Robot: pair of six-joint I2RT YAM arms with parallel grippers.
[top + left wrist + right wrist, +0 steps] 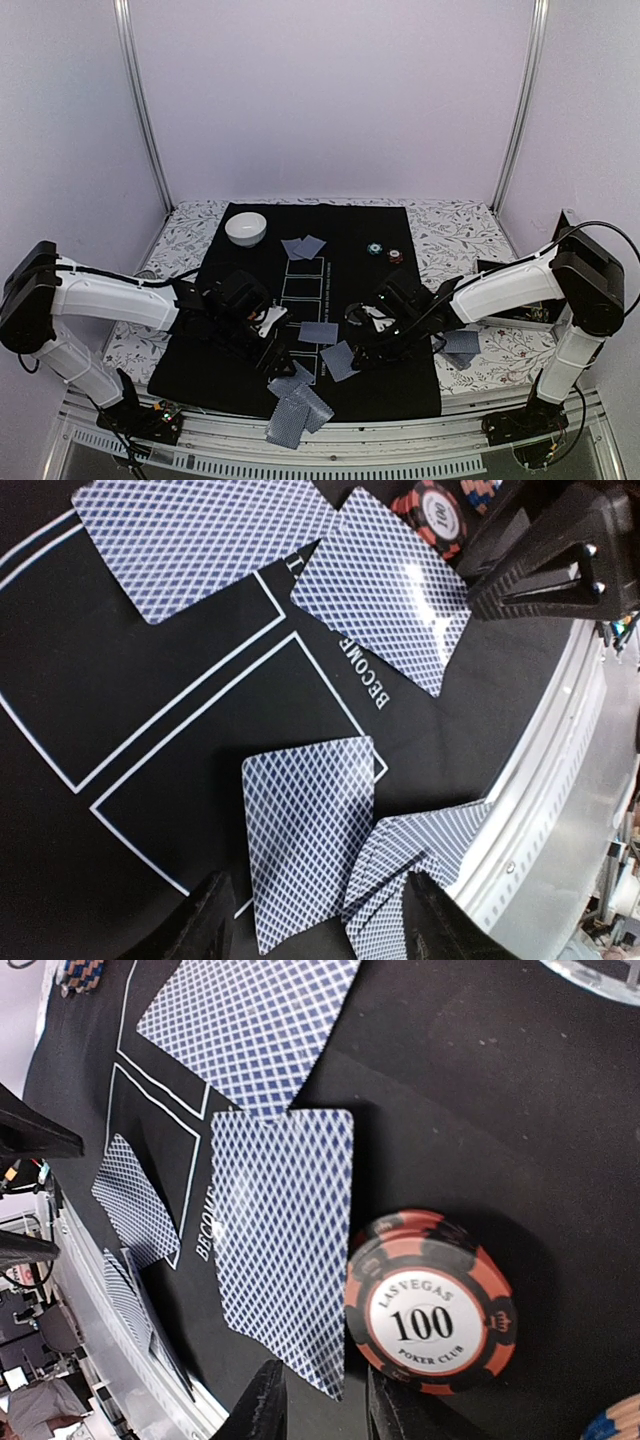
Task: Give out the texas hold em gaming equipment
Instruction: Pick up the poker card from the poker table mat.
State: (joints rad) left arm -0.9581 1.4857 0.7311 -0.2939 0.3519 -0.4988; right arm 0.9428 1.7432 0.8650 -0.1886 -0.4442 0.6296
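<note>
The left hand is held low over the mat's near edge, fingers spread and nothing pinched. 1 card is laid flat on the mat under the gap. Just beside it, a card pile is fanned loosely across the mat's near edge.

The right hand is held over the mat's near middle, fingers parted a little and closed on nothing. The corner of a 2nd card is seen below the gap. A 100 chip, red and black, is set just beside that card on the mat; whether they touch cannot be told. A 3rd card is laid between the 2 hands, across a white rectangle printed on the mat.

The 2 hands are crowded close over the mat's near half, and from the left wrist the right hand's black body is seen just beyond the 100 chip.

A bowl is set at the mat's far left corner. 2 overlapping far cards are laid at its far middle, with a teal chip and a red chip just to their right. A few stray cards are seen off the mat's right edge, on the desk.

From above, the 100 chip is hidden by the right hand. In the right wrist view, striped chips in orange and blue are cut off by the frame, as is a clear round object's rim. The far chips' markings are too small to be read.
</note>
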